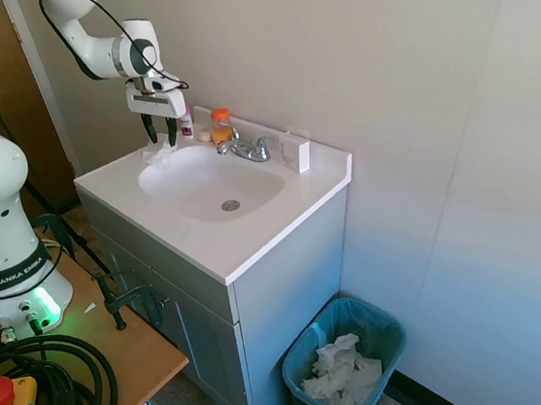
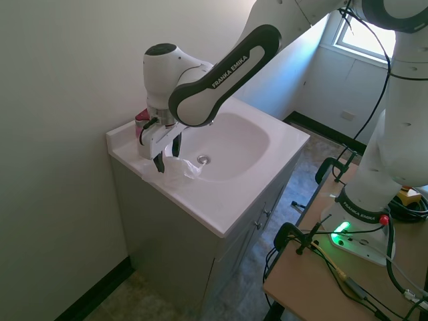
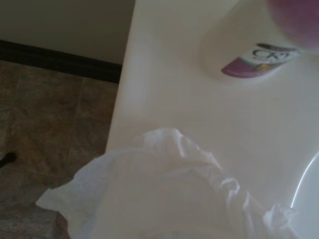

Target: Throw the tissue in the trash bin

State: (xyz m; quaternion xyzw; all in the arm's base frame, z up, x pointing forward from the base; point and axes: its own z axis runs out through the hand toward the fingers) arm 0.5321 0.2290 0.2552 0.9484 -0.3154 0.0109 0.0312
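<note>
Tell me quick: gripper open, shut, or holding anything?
Gripper: open, holding nothing, fingers hanging just above the tissue on the vanity counter.

Bathroom: vanity sink (image 1: 211,182), faucet (image 1: 248,148)

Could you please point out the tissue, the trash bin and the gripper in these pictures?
tissue (image 2: 179,167), second exterior view, on its crumpled middle.
trash bin (image 1: 388,331), first exterior view, on its teal rim.
gripper (image 1: 161,132), first exterior view, midway between its fingertips.
</note>
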